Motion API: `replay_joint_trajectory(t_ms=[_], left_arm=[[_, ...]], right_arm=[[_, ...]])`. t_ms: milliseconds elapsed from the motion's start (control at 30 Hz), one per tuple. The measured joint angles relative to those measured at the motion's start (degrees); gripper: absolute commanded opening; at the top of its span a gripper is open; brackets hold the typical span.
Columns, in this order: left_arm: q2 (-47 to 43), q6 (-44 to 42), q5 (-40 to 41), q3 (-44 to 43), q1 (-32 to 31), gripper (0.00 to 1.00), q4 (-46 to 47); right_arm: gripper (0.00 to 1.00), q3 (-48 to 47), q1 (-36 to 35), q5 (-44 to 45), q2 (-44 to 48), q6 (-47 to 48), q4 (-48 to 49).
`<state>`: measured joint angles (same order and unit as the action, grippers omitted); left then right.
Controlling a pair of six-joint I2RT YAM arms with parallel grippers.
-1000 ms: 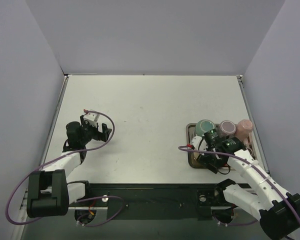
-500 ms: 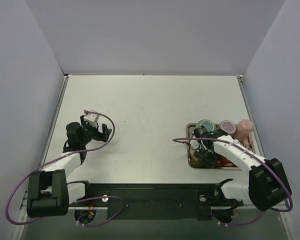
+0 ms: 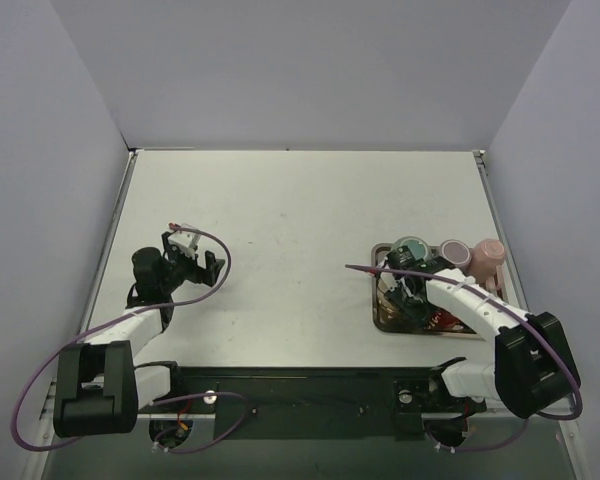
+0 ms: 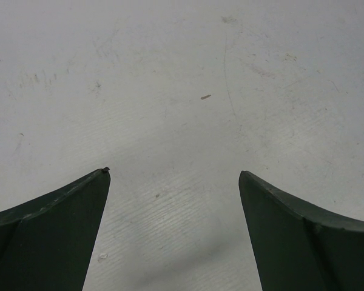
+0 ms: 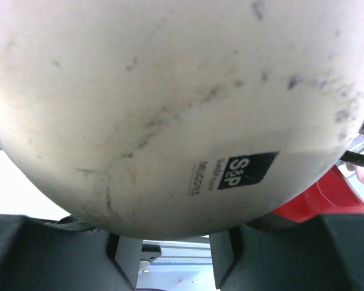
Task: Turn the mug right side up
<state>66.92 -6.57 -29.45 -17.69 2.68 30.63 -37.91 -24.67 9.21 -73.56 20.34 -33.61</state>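
A mug with a scuffed white base and a black S&P sticker (image 5: 170, 91) fills the right wrist view, base toward the camera. My right gripper (image 3: 400, 292) is down in the brown tray (image 3: 378, 318) at its left side. Its fingers (image 5: 127, 254) stand close together under the mug and seem shut on it, but their tips are hidden. In the top view this mug is partly hidden under the wrist. My left gripper (image 3: 202, 266) is open and empty over the bare table at the left (image 4: 173, 173).
At the back of the tray stand a teal mug (image 3: 412, 249), a mauve mug (image 3: 452, 254) and a pink mug (image 3: 491, 254). A red object (image 3: 443, 320) lies in the tray to the right of my gripper (image 5: 318, 197). The right wall is close by.
My right arm has swung left and its gripper has stayed at the tray's left side. The tray has shifted slightly left. The left arm has barely moved.
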Motion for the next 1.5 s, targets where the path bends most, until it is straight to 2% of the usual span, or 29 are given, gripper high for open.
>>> replay_joint_trajectory(t_ms=[67,100,133,467,667,700,733,867,1067,1167,1233,1367,1500], left_arm=[[0.00,-0.07,-0.11,0.00,0.00,0.99,0.07],[0.02,-0.11,-0.31,0.00,0.00,0.99,0.07],[0.02,-0.13,-0.52,0.00,-0.02,0.98,0.07],[0.33,-0.96,-2.56,0.00,-0.35,0.99,-0.11],[0.44,-1.79,-4.20,-1.27,-0.39,1.00,-3.89],[0.48,-1.88,-4.79,-2.58,-0.39,1.00,-6.29],[0.57,-2.12,-5.44,-4.39,-0.39,0.95,-9.09],[0.68,-4.79,-11.17,-15.98,-0.39,0.94,-23.89],[0.66,-7.04,-28.35,-36.59,-1.25,0.96,-46.95],[0.00,-1.95,-35.87,-43.65,-4.50,0.96,-50.49],[-1.49,5.09,-38.80,-44.37,-8.02,0.96,-47.74],[-4.20,24.65,-41.11,-42.56,-15.45,0.97,-33.68],[-4.85,37.05,-40.44,-42.56,-19.98,0.97,-25.14]], right_arm=[[0.19,0.35,0.66,-1.05,0.59,-0.07,0.46],[0.02,0.37,1.03,-1.51,0.68,-0.11,0.39],[0.00,0.35,1.25,-1.81,0.81,-0.15,0.42],[0.00,-0.55,2.10,-5.31,4.15,-0.37,-0.20],[0.00,-0.55,1.66,-5.75,17.33,0.22,-3.69],[0.00,-0.55,1.57,-5.84,20.00,0.39,-3.93],[0.00,-0.55,1.42,-5.99,22.67,0.55,-4.17],[0.00,-1.20,1.22,-8.02,29.05,0.90,-5.49],[0.00,-8.37,-2.69,-16.13,32.79,-2.38,-3.37],[0.00,-12.39,-6.73,-19.82,32.28,-4.37,2.14],[0.00,-13.81,-10.69,-22.51,31.47,-5.68,7.76],[0.00,-14.12,-16.39,-27.80,28.70,-8.57,17.33],[0.00,-14.67,-20.46,-30.99,24.72,-10.49,23.63]])
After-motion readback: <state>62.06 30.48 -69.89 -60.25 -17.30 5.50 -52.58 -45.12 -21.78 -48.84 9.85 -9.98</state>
